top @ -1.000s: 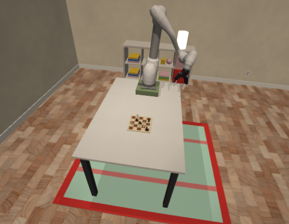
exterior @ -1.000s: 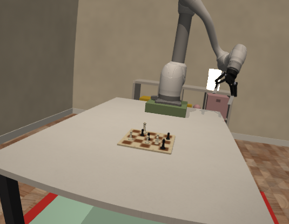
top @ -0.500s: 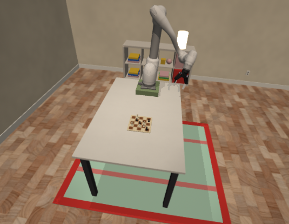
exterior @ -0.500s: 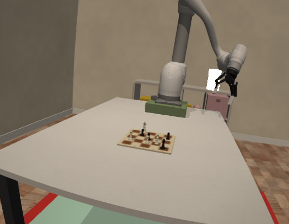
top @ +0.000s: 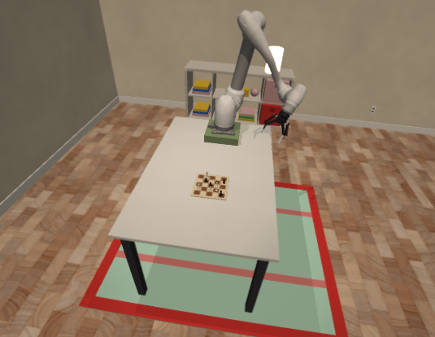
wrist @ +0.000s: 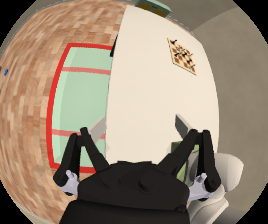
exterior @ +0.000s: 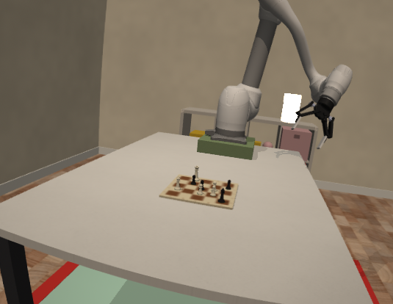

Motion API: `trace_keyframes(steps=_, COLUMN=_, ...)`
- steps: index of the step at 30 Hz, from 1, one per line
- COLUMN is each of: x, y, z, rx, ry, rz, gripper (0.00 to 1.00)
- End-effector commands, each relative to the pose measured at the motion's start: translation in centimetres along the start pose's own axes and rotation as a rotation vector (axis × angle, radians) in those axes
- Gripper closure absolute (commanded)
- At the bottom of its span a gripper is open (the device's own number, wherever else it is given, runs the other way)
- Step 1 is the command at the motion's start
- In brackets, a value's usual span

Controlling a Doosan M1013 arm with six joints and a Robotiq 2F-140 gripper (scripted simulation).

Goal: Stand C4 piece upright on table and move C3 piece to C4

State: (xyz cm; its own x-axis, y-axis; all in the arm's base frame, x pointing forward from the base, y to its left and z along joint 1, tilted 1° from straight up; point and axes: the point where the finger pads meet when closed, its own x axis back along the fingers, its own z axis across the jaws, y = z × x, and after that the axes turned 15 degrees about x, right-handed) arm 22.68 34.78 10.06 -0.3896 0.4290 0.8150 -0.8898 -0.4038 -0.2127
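A small chessboard (top: 208, 197) (exterior: 199, 203) (wrist: 182, 56) lies in the middle of the pale table (top: 176, 228) (exterior: 103, 220) (wrist: 145, 83). Several black and white pieces stand on it, among them a tall white piece (exterior: 197, 172) at the far edge and a black piece (exterior: 222, 195) near the front right. The square labels are too small to read, so I cannot tell which pieces are on C3 and C4. My gripper (top: 273, 132) (exterior: 306, 136) (wrist: 140, 121) is open and empty. It hangs high over the table's far right corner, far from the board.
The arm's green base block (top: 222, 137) (exterior: 225, 146) sits at the table's far end. A shelf (top: 204, 67) with coloured boxes stands behind it against the wall. A red-bordered green mat (top: 302, 260) lies on the floor under the table's right side.
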Motion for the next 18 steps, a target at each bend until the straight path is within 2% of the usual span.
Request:
trace_keyframes(steps=1, x=-2.2, y=-4.0, z=0.7, rx=-0.173, ry=0.071, rz=-0.043, gripper=0.00)
trace_keyframes(steps=2, x=-3.7, y=-6.1, z=1.5, rx=-0.270, ry=0.112, rz=-0.065, gripper=0.00)
trace_keyframes(steps=4, x=-3.7, y=-6.1, z=1.5, rx=-0.270, ry=0.112, rz=-0.065, gripper=0.00)
trace_keyframes(steps=5, x=-5.4, y=-8.2, z=2.4, rx=-0.371, ry=0.157, rz=-0.088, gripper=0.00)
trace_keyframes(steps=7, x=-5.4, y=-8.2, z=2.4, rx=-0.371, ry=0.157, rz=-0.088, gripper=0.00)
trace_keyframes(steps=8, x=-7.3, y=-10.2, z=3.4, rx=-0.474, ry=0.206, rz=-0.109, gripper=0.00)
trace_keyframes(steps=10, x=-7.3, y=-10.2, z=3.4, rx=-0.474, ry=0.206, rz=-0.109, gripper=0.00)
trace_keyframes(steps=11, x=-9.4, y=-12.2, z=4.6, rx=-0.577, ry=0.257, rz=-0.128, gripper=0.00)
trace_keyframes(steps=13, x=-9.4, y=-12.2, z=4.6, rx=-0.577, ry=0.257, rz=-0.128, gripper=0.00)
trace_keyframes(steps=14, x=-11.6, y=-14.1, z=6.0, rx=-0.679, ry=0.310, rz=-0.145, gripper=0.00)
trace_keyframes(steps=18, x=-11.6, y=-14.1, z=6.0, rx=-0.679, ry=0.310, rz=-0.145, gripper=0.00)
